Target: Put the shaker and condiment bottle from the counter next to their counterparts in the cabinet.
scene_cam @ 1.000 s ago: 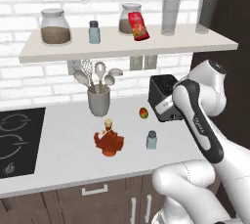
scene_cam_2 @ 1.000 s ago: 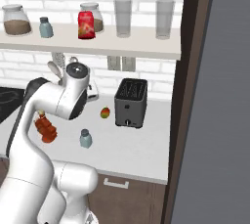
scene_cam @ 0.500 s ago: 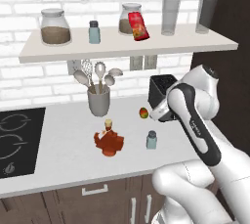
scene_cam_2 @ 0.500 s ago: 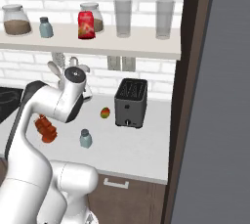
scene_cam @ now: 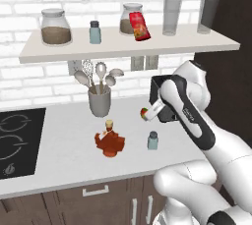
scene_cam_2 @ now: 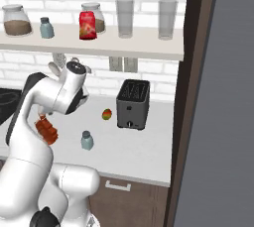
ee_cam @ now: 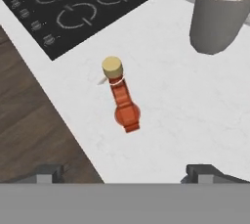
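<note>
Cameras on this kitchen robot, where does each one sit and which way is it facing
Left base view: behind the arm's left, facing counter and shelf; arm rises lower right.
Right base view: behind its right, facing toaster; arm lower left.
Hand view: on the hand, looking down at the condiment bottle; open end effector.
Both base views share the shaker.

In the right base view the arm covered part of the condiment bottle. The toaster stood largely behind the arm in the left base view. The utensil holder was cut off by the hand view's top edge.
</note>
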